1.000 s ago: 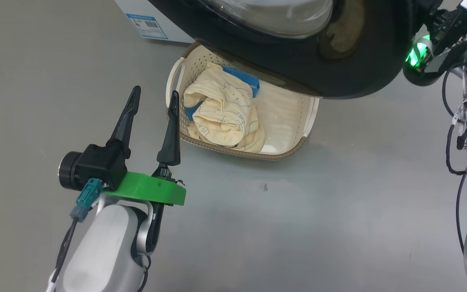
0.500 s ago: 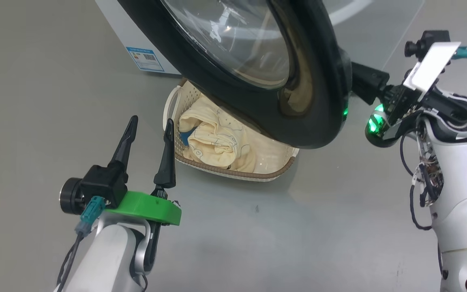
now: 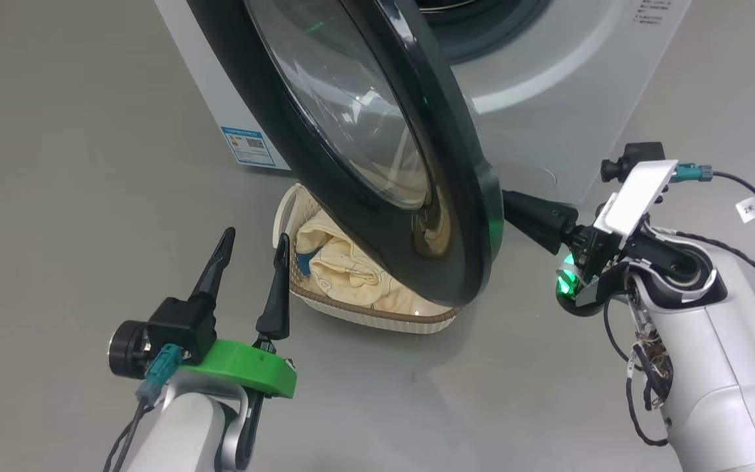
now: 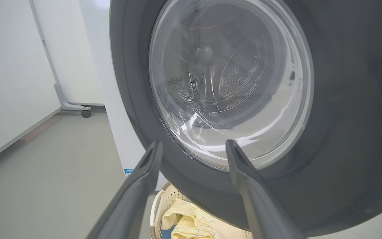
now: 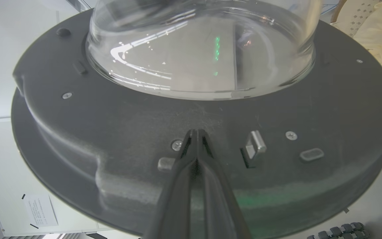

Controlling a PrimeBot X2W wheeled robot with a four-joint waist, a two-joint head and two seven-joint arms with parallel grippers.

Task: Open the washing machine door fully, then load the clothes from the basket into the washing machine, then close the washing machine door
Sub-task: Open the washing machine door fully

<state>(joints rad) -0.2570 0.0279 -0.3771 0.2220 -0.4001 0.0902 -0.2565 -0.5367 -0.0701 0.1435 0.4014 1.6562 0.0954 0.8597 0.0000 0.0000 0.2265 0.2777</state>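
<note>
Right gripper [image 3: 510, 203], shut and empty, now presses its tips on the inner face of the washing machine door [image 3: 325, 111], apparently swung wider, not fully, above the basket [image 3: 377, 316]. Left gripper [image 3: 255, 235] waits spread, empty.

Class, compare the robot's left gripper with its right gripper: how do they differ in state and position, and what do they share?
The left gripper is open, fingers spread; the right gripper is shut, fingers together. The left hangs free near the basket; the right's tips meet the inner face of the washing machine door. Both have two long dark fingers.
</note>
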